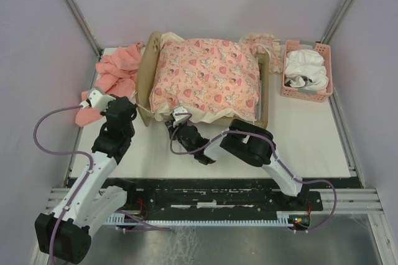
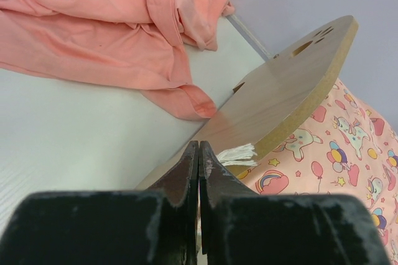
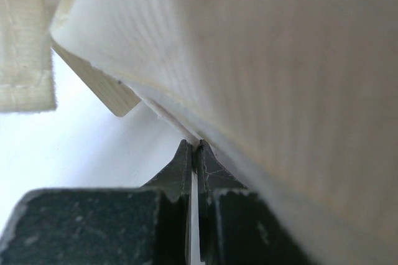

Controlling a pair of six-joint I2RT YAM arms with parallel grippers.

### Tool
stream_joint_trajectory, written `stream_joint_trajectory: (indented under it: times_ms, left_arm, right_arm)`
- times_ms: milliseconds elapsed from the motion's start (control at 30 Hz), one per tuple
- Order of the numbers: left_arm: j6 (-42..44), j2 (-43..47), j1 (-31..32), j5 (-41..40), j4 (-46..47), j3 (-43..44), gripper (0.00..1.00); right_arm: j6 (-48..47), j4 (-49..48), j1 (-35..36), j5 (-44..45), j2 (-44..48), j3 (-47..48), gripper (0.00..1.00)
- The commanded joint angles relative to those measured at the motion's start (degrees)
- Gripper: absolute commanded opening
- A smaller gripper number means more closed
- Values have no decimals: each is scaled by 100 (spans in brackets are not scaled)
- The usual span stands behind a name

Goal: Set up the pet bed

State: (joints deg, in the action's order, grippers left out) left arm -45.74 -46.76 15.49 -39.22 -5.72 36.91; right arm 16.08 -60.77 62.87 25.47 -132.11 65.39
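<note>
A thin white tie beside the cream ribbed fabric (image 3: 267, 60) is pinched in my right gripper (image 3: 198, 145); my left gripper (image 2: 199, 147) is pressed shut beside a frayed white tie (image 2: 239, 153), and I cannot tell whether it grips it. I should pull evenly and low, seating the pink unicorn-print cushion (image 1: 205, 78) square in the light-wood pet bed (image 1: 148, 72) at far centre. Far right, the pink plastic basket (image 1: 306, 94) holds crumpled white cloths (image 1: 306, 65).
</note>
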Motion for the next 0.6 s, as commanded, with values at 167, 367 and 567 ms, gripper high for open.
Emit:
stream_joint_trajectory:
  times_ms: [167,367,567]
  left_arm:
    - [482,211,-28,-437,394,272,3]
    - [-143,625,-28,-227,110,-348,3]
    - [-303,1204,-28,-117,-473,-827,36]
  right_arm:
    - [62,127,-14,186,246,-22,2]
    - [-177,-143,-6,-337,549,-292,21]
    - [-165,262,5,-972,1861,-1250,46]
